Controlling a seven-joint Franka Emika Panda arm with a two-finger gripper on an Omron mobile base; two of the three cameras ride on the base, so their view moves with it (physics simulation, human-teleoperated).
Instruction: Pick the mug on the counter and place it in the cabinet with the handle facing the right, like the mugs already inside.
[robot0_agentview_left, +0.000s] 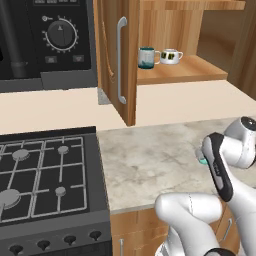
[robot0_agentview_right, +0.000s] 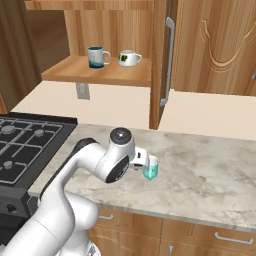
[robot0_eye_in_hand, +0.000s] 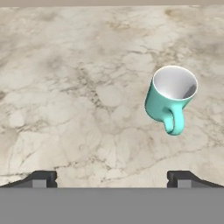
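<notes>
- We see the mug (robot0_eye_in_hand: 170, 98) upright on the bench (robot0_eye_in_hand: 78, 87), its handle (robot0_eye_in_hand: 173, 123) towards us, right of the tool (robot0_eye_in_hand: 112, 177).
- Our tool is released, holding nothing.
- We judge it light, rigid, smooth; grip across the rim.

Three mugs are showing in all: one mint mug (robot0_eye_in_hand: 169, 99) is standing on the marbled surface (robot0_eye_in_hand: 78, 87), and two more are sitting on the cabinet shelf (robot0_agentview_left: 185, 70), one dark teal mug (robot0_agentview_left: 147, 57) and one white mug with a dark band (robot0_agentview_left: 170, 56). One silver bar handle (robot0_agentview_left: 120, 60) is hanging on each of the two open cabinet doors (robot0_agentview_left: 114, 75). One gas stove (robot0_agentview_left: 45, 175) is sitting beside the surface, showing four front knobs (robot0_agentview_left: 44, 245).
</notes>
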